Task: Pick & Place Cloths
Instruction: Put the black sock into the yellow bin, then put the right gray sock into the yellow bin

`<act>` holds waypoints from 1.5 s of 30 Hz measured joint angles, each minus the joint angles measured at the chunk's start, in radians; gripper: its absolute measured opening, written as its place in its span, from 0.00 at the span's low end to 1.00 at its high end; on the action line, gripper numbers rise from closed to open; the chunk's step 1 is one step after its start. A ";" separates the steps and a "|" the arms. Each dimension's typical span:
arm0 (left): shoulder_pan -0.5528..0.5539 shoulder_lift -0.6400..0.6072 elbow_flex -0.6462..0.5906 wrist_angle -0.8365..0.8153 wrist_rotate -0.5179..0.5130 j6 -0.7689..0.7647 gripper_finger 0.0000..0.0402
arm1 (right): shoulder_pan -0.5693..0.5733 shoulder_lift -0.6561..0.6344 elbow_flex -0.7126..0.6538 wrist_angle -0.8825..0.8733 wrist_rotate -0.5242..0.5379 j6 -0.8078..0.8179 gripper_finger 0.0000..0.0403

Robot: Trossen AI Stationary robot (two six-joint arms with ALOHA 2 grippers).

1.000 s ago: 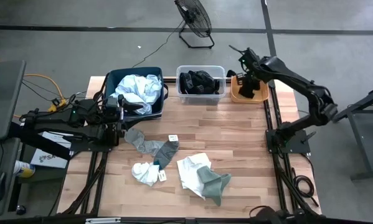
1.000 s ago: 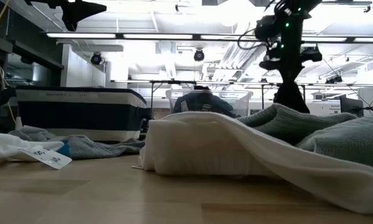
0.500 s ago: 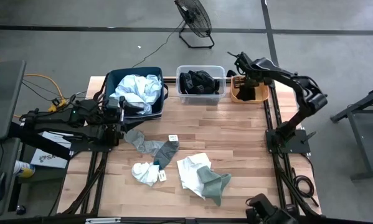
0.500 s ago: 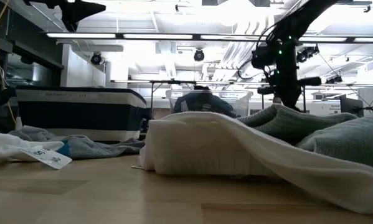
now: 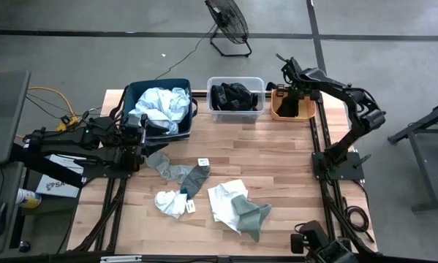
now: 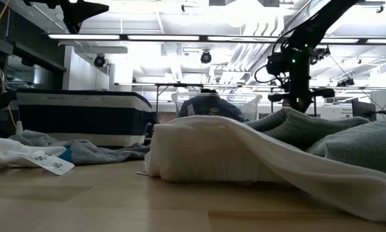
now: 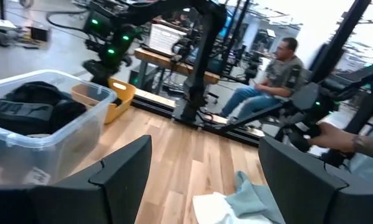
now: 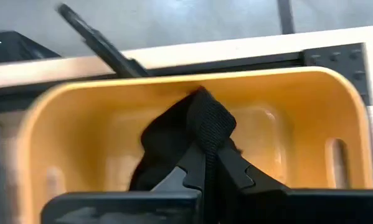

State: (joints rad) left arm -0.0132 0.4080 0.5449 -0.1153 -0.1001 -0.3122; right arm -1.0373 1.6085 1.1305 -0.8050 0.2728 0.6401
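Right arm — reaching from its base at the table's right edge up and across to the far right corner, elbow bent out to the side. Right gripper (image 5: 290,93) angled downward, fingers (image 8: 231,167) pressed together on a fold of black cloth (image 8: 195,127). Left arm — lying low along the left edge, forearm level. Left gripper (image 5: 142,128) spread wide, holding nothing.

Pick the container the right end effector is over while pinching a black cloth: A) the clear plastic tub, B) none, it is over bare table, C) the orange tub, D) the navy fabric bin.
C: the right wrist view shows the right end effector shut on a black cloth inside the orange tub.
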 joint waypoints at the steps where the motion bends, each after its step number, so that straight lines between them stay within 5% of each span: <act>1: 0.000 0.000 0.000 0.000 0.010 0.000 0.72 | 0.005 0.000 0.000 0.007 -0.002 0.007 0.01; 9: 0.000 0.000 0.000 0.000 0.021 -0.008 0.72 | 0.024 0.000 0.001 -0.007 -0.041 0.137 0.11; 22: 0.000 0.000 0.000 0.000 0.024 -0.011 0.72 | 0.046 -0.064 0.001 -0.057 -0.128 0.103 0.58; 29: 0.000 0.000 0.000 0.000 0.024 -0.011 0.72 | 0.081 -0.194 0.002 -0.116 -0.074 0.138 0.63; 35: 0.000 0.000 0.000 0.000 0.024 -0.011 0.72 | 0.219 -0.314 0.002 -0.131 -0.134 0.181 0.63; 45: 0.000 0.000 0.001 -0.025 0.023 -0.010 0.72 | 0.620 -0.391 0.002 -0.132 -0.179 0.258 0.63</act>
State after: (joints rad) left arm -0.0132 0.4084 0.5457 -0.1400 -0.0768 -0.3218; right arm -0.4173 1.2171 1.1320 -0.9371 0.0940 0.8979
